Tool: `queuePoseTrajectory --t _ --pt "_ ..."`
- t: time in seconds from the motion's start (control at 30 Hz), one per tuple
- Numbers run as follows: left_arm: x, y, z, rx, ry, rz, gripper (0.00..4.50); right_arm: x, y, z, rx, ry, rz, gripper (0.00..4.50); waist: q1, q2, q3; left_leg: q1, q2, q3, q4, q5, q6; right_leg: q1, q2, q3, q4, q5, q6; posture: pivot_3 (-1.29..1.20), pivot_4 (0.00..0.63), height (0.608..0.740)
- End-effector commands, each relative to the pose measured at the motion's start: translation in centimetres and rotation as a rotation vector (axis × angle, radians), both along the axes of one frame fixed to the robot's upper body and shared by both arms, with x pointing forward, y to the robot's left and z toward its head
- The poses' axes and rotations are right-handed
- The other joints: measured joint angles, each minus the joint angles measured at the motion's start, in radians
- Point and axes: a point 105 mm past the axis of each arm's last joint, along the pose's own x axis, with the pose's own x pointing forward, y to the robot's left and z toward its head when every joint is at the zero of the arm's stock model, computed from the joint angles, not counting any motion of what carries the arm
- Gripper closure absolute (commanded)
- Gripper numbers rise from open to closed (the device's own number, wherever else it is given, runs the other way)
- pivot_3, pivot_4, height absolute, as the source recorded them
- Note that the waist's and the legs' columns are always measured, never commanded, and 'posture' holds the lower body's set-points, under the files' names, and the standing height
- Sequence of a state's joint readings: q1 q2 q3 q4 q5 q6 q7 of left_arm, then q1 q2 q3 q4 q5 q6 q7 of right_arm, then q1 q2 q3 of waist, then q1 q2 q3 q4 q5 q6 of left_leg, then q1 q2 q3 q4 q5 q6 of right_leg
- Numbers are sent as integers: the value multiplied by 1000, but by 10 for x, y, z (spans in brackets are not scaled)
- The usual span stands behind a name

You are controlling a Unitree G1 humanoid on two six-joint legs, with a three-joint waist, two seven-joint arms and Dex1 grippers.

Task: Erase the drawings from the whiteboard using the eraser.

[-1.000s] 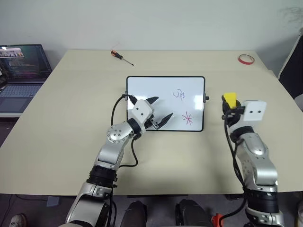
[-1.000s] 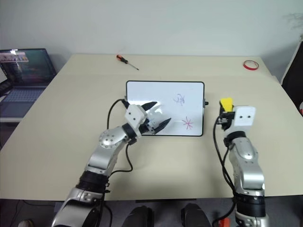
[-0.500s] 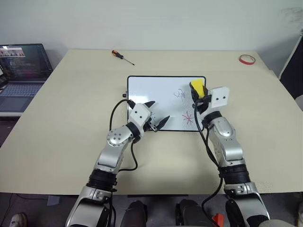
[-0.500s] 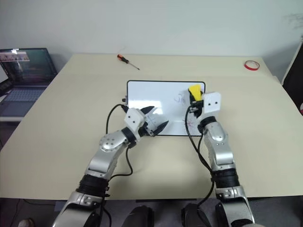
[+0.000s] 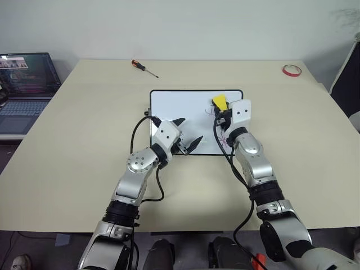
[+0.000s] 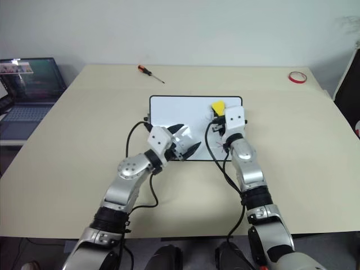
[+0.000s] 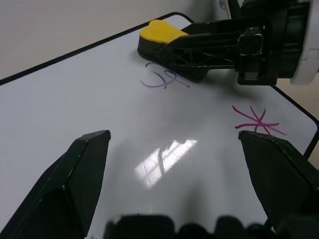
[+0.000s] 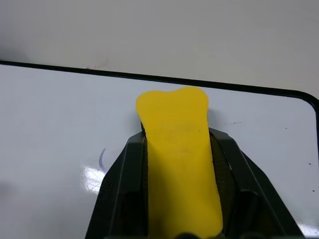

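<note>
The whiteboard (image 5: 180, 104) lies flat in the middle of the table. My right gripper (image 5: 221, 108) is shut on the eraser (image 5: 219, 102), yellow top up, over the board's far right part. In the left wrist view the eraser (image 7: 160, 32) sits just beyond the blue-purple squiggle (image 7: 162, 79), and a pink-red star (image 7: 257, 120) lies nearer the board's edge. Whether the eraser touches the board I cannot tell. My left gripper (image 5: 186, 135) hangs open over the board's near left part, holding nothing. The right wrist view shows the eraser (image 8: 175, 119) squeezed between both fingers.
A screwdriver (image 5: 144, 68) lies at the back of the table (image 5: 84, 146), left of centre. A red tape ring (image 5: 292, 70) sits at the far right corner. An open laptop (image 5: 25, 84) stands off the table's left side.
My right arm has carried the eraser leftward and away from me, from beside the board's right edge to over its far right part by the squiggle. The left arm has stayed put.
</note>
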State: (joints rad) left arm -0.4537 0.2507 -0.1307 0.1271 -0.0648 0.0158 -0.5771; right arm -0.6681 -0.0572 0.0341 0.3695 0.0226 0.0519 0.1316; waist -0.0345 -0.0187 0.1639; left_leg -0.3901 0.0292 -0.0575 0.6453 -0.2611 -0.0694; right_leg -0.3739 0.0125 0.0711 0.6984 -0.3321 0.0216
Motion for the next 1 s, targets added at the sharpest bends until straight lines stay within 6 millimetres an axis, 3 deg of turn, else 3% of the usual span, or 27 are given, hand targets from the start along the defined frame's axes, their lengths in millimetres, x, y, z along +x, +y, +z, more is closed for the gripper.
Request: queuePoseTrajectory --t 0.03,0.17,0.3,0.53,0.67,0.77,1.0 --pt "-2 -6 22 -24 -71 -16 0 -13 24 -4 -53 17 104 3234 -1 0 0 0 0 0 0 0 0 0 0 0 0 0 0 0 150 740" --pt "-1 -6 22 -27 -72 -15 0 -29 41 -7 -74 6 206 3234 -5 0 0 0 0 0 0 0 0 -1 0 0 0 0 0 0 150 740" --pt "0 -6 22 -28 -71 -15 0 -34 44 -10 -93 14 246 3234 -4 0 0 -1 0 -1 0 0 0 -1 0 0 0 0 0 0 150 740" --pt "0 -8 21 -32 -72 -24 0 -4 -17 -1 -113 3 -102 3234 1 0 0 -1 0 -1 0 0 0 -1 0 -1 0 0 0 0 150 740" --pt "-1 -10 21 -34 -70 -30 0 -4 -32 1 -135 -14 -188 3234 5 0 0 -2 -1 -2 0 0 0 0 0 -1 -1 0 0 0 150 740" --pt "-2 -11 21 -35 -69 -36 0 -8 -24 -5 -137 -2 -143 3234 4 0 0 -1 -1 -2 0 0 0 0 0 -1 0 0 0 0 150 740" --pt "-21 -4 11 -16 -37 -86 0 -26 17 -21 -159 42 105 3234 -14 0 0 0 0 0 0 0 0 0 0 0 -1 0 0 0 150 740"
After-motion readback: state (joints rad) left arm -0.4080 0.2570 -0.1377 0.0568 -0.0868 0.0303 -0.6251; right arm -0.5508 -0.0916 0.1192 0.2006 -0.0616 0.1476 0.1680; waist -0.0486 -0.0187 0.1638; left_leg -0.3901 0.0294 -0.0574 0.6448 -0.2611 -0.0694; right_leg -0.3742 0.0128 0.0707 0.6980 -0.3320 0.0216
